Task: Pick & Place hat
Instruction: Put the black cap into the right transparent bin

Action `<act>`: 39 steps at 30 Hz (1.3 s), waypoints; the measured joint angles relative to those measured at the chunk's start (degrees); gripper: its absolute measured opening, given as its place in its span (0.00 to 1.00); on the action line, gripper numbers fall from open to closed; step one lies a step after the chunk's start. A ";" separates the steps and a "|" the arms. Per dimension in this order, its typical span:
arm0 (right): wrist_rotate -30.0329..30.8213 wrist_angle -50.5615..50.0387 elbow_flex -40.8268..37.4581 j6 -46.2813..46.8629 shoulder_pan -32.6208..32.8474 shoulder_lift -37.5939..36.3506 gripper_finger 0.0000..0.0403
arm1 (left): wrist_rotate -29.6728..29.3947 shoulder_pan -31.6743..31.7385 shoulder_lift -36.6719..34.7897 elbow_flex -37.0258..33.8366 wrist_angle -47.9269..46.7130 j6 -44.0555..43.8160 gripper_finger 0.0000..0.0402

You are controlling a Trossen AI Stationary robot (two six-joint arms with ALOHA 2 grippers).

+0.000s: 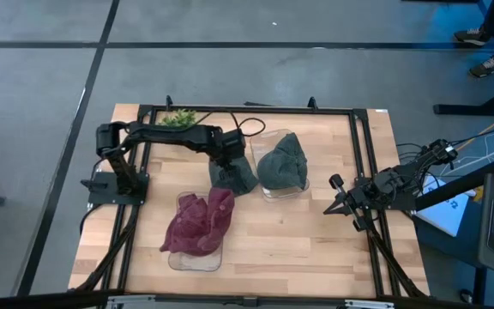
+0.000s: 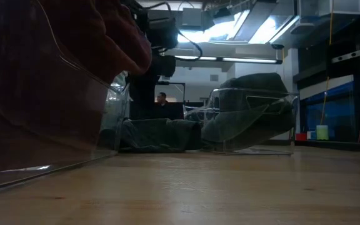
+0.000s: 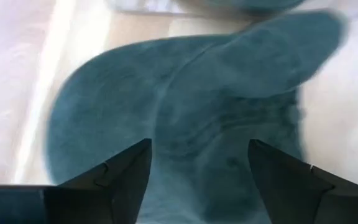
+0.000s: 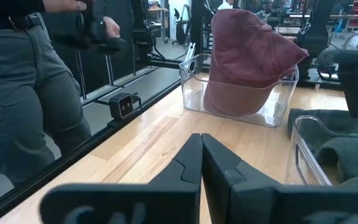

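Observation:
A dark grey hat (image 1: pixel 237 178) lies flat on the wooden table, between two clear bins. My left gripper (image 1: pixel 227 163) stands open right over it, pointing steeply down; in the left wrist view the hat (image 3: pixel 191 99) fills the space beyond the gripper (image 3: pixel 197 180). A second grey hat (image 1: pixel 283 161) sits in the clear bin to its right. A maroon hat (image 1: pixel 200 221) fills the clear bin toward the near edge. My right gripper (image 1: pixel 331 209) waits shut and level at the table's right side, holding nothing (image 4: pixel 201 162). My left gripper stands open over the middle of the grey hat, coming at it from above. Whether its fingertips (image 3: pixel 129 174) touch the cloth I cannot tell.
A black metal frame (image 1: pixel 247 110) borders the table. A small green plant (image 1: pixel 178 118) sits at the far left corner. The clear bins (image 2: pixel 249 125) stand close on both sides of the loose hat. A person (image 4: pixel 23 93) stands beside the table's near side.

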 joint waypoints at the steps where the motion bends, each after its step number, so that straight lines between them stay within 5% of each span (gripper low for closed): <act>1: 0.00 0.00 0.00 0.00 0.00 -0.02 0.02 | -1.16 0.03 0.21 -0.02 -0.29 0.48 0.66; 19: 0.00 0.00 -0.02 0.01 0.00 0.00 0.02 | -3.11 0.74 2.99 -1.69 -0.05 1.56 0.62; 25: 0.00 0.00 0.00 0.01 0.00 -0.01 0.02 | -3.48 0.74 2.99 -2.34 -0.04 1.55 0.46; 35: 0.00 0.00 0.00 -0.01 0.00 -0.02 0.02 | -3.11 0.72 2.95 -2.36 0.05 1.90 0.05; 39: 0.00 0.00 0.00 -0.01 0.00 -0.02 0.02 | -4.24 0.74 1.58 -2.43 0.25 1.99 0.02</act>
